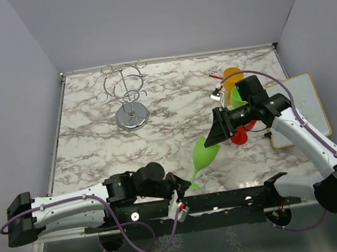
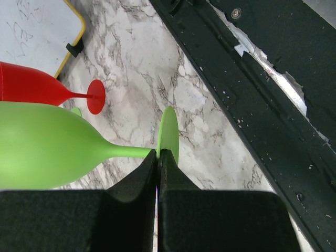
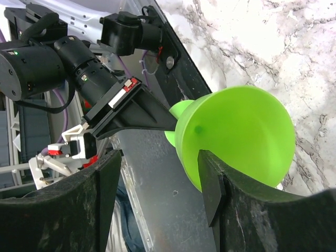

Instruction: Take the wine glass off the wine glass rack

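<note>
The chrome wine glass rack (image 1: 128, 97) stands at the back left with nothing hanging on its wire arms. A green wine glass (image 1: 205, 155) is held tilted in the air over the front middle of the table. My left gripper (image 1: 186, 186) is shut on its thin stem right by the foot (image 2: 169, 131), and the bowl (image 2: 47, 149) points back and to the right. My right gripper (image 1: 216, 133) is open at the bowl's mouth (image 3: 241, 136), with one finger (image 3: 210, 184) against the rim and the other off to the side. I cannot tell whether the finger touches the rim.
A red wine glass (image 1: 242, 135) lies under my right wrist and shows in the left wrist view (image 2: 31, 86). An orange glass (image 1: 233, 77) lies at the back right. A whiteboard (image 1: 305, 105) lies at the right edge. The black rail (image 2: 252, 94) runs along the near edge.
</note>
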